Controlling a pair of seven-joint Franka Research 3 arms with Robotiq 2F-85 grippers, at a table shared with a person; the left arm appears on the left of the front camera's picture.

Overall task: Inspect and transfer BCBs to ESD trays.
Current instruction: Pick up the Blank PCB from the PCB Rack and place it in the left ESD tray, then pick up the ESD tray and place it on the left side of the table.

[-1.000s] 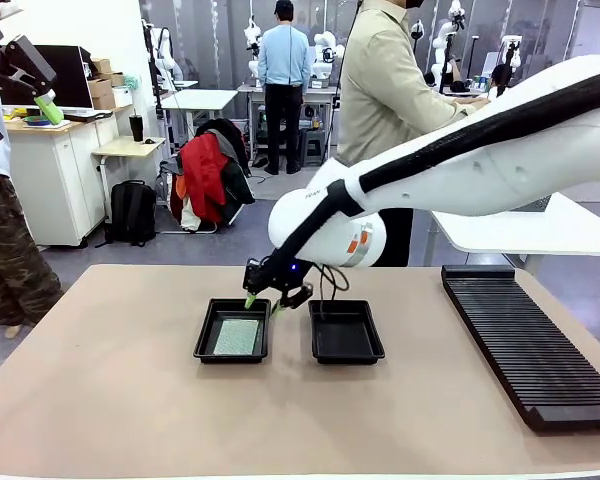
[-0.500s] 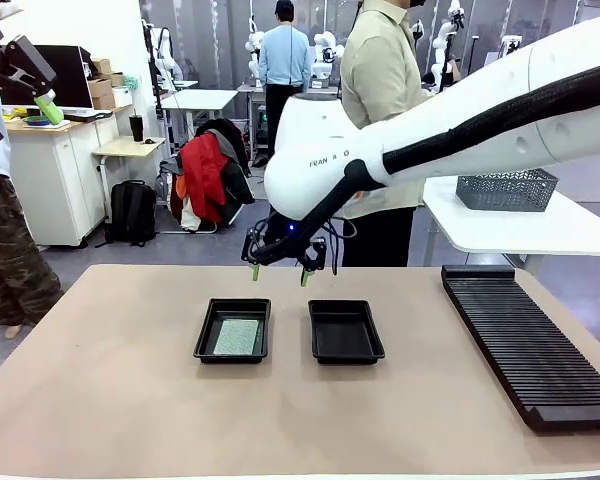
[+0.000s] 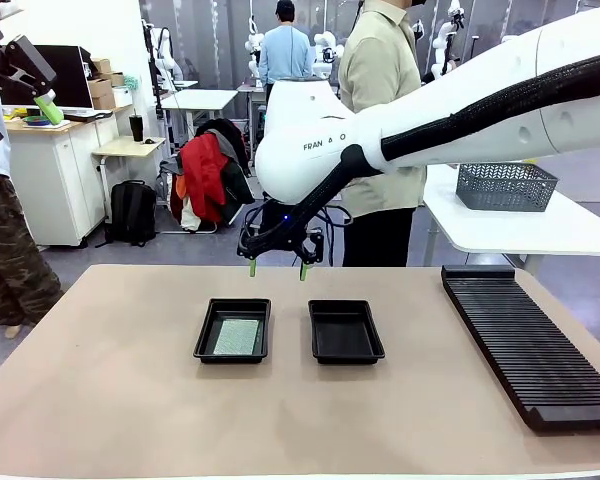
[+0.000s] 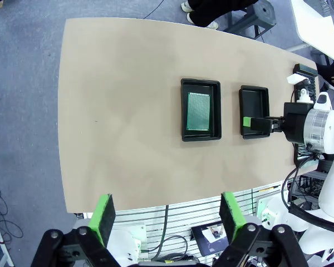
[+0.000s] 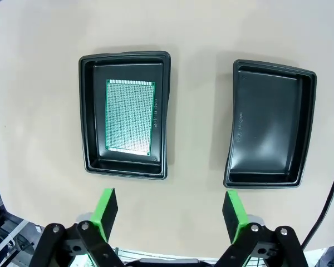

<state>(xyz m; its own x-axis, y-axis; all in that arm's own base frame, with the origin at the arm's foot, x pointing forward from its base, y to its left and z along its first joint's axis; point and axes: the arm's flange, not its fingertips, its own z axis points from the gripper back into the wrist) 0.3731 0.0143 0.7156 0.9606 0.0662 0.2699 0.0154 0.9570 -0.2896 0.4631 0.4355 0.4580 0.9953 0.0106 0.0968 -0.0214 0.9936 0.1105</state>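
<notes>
Right gripper (image 3: 277, 271) hovers, jaws apart, empty; the BCB (image 3: 238, 337) lies below in the left tray (image 3: 203, 336).

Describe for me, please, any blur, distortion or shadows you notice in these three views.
Front view: evenly lit and reasonably sharp, with the right gripper clear above the table. Left wrist view: the wide-angle lens bows the table's edges into curves. Right wrist view: the BCB shows its dot grid sharply, and soft shadows edge the filled ESD tray and the empty ESD tray.
</notes>
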